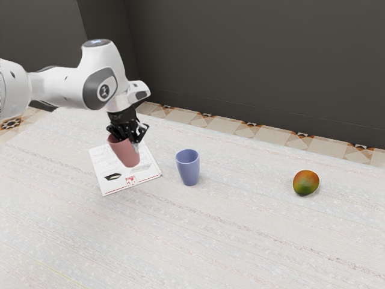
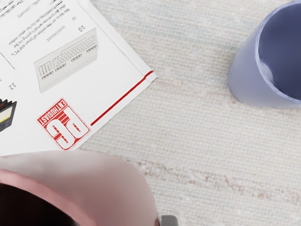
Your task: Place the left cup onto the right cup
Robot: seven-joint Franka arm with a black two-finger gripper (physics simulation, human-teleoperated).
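A pink cup (image 1: pixel 124 151) hangs tilted above a magazine, and my gripper (image 1: pixel 126 138) is shut on its rim. In the wrist view the pink cup (image 2: pixel 70 188) is a large blurred shape just under my hand. A blue cup (image 1: pixel 187 167) stands upright on the table, a short way toward the exterior view's right of the held cup. From the wrist camera the blue cup (image 2: pixel 268 61) stands apart from the pink one, its mouth open and nothing inside.
An open magazine (image 1: pixel 123 171) lies flat under the held cup; its printed page (image 2: pixel 61 75) has a red corner logo. A mango (image 1: pixel 305 182) rests far toward the exterior view's right. A dark wall runs behind the table.
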